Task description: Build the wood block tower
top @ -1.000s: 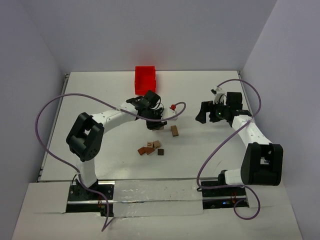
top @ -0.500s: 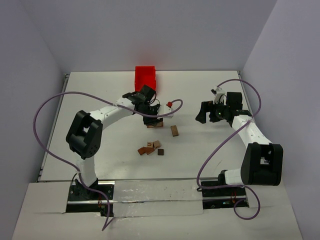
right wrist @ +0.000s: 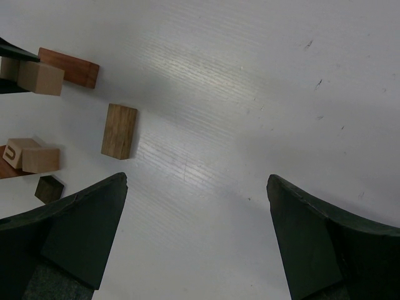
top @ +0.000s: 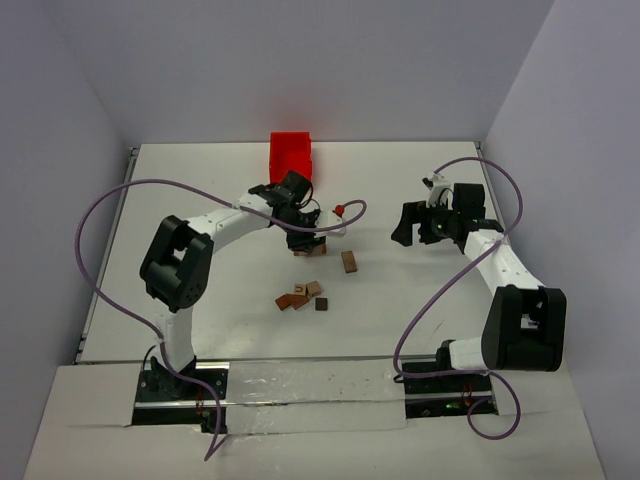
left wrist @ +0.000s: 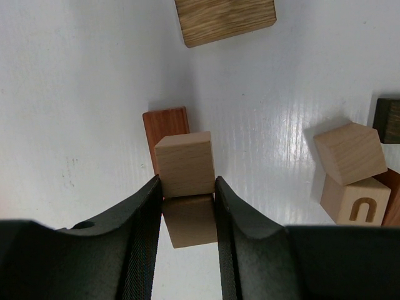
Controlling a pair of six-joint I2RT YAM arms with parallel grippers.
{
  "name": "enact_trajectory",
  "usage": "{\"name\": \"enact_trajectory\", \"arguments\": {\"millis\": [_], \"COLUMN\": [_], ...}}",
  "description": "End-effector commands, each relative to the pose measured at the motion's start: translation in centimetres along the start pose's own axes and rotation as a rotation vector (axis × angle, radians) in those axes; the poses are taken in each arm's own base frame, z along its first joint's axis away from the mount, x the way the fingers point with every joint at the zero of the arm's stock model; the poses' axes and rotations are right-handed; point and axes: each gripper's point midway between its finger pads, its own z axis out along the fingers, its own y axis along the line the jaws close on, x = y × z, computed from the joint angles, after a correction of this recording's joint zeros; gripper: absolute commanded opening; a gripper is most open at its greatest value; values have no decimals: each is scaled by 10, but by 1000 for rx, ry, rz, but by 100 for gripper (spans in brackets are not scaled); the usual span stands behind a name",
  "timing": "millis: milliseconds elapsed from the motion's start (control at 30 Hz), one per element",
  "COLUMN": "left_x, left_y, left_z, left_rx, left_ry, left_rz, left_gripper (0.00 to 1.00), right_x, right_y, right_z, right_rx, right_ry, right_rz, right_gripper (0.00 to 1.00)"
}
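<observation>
My left gripper is shut on a light tan cube. It holds the cube over a flat reddish-brown block that lies on the table. This small stack also shows in the right wrist view, tan cube on the reddish-brown block. My right gripper is open and empty, well to the right of the blocks.
A brown rectangular block lies right of the stack. A cluster of tan and reddish blocks and a dark cube lie nearer. A red bin stands at the back.
My left gripper has shifted slightly up-left, toward the back, still holding the tan cube; its elbow has swung a little. The right arm has not moved.
</observation>
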Motion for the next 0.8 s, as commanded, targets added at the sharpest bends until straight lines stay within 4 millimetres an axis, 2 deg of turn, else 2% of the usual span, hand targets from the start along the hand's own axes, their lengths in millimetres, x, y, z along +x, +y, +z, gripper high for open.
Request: {"name": "enact_trajectory", "arguments": {"millis": [0, 767], "left_x": [-19, -5], "left_y": [15, 31], "left_z": [-1, 11], "left_rx": [-15, -24], "left_ry": [-60, -30], "left_rz": [25, 4], "left_gripper": [15, 16], "right_x": [-24, -22], "right_y": [-1, -2], "right_z": [-6, -4], "right_rx": [10, 9], "right_ry": [-51, -43], "right_rz": [-43, -45], "right_gripper": [100, 100]}}
